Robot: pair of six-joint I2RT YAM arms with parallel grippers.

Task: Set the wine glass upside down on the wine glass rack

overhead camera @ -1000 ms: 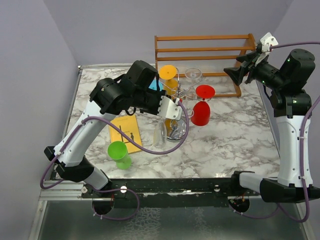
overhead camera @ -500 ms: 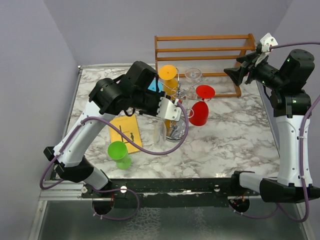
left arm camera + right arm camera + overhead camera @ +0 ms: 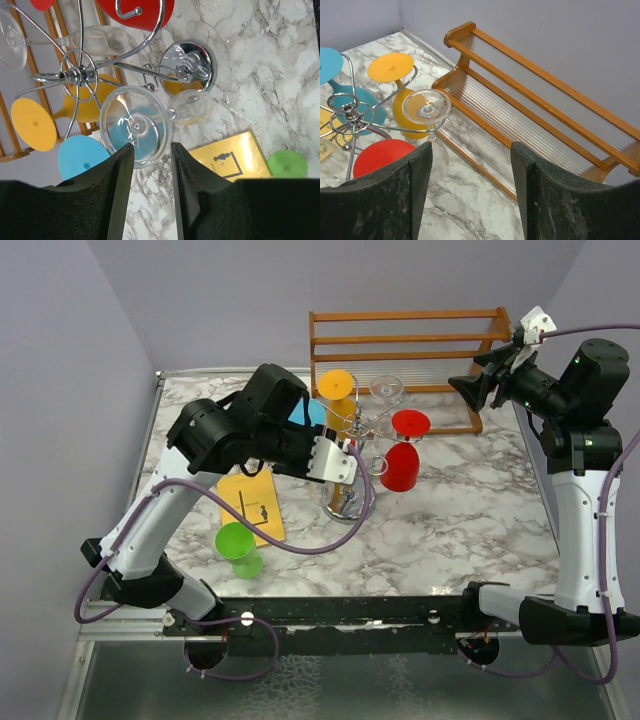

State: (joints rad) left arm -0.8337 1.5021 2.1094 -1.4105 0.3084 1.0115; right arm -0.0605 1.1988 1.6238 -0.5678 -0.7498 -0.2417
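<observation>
While the marble table (image 3: 470, 510) carries it all, the biggest piece on it is the brown wooden shelf (image 3: 410, 337) along the back wall. The right tool (image 3: 471, 146) hangs high in front of it, fingers spread wide and gripping nothing.

Next down in size, the wine glass rack (image 3: 75, 75) stands mid-table on its round chrome base (image 3: 192, 62), and it's busy. An orange glass (image 3: 32, 131), a blue glass (image 3: 80, 155) and a red glass (image 3: 137, 12) all hang bowl-down from its curled arms, feet up. A clear glass (image 3: 426, 106) hangs on the shelf side.

Now the one that matters: the wine glass (image 3: 134, 125) is upside down at the rack. Its clear round foot faces up against a wire loop, and its bowl hangs down just beside the chrome base. Whether the loop fully bears it, I cannot tell.

The left tool (image 3: 151, 146) sits right over it from the near side. Its fingers are apart with a narrow gap, the rim of the foot lies just past the fingertips, and nothing shows pinched between them.

Off the rack, a yellow booklet (image 3: 232, 155) lies flat on the table near the base. A green glass (image 3: 236, 540) sits just beside its near corner.
</observation>
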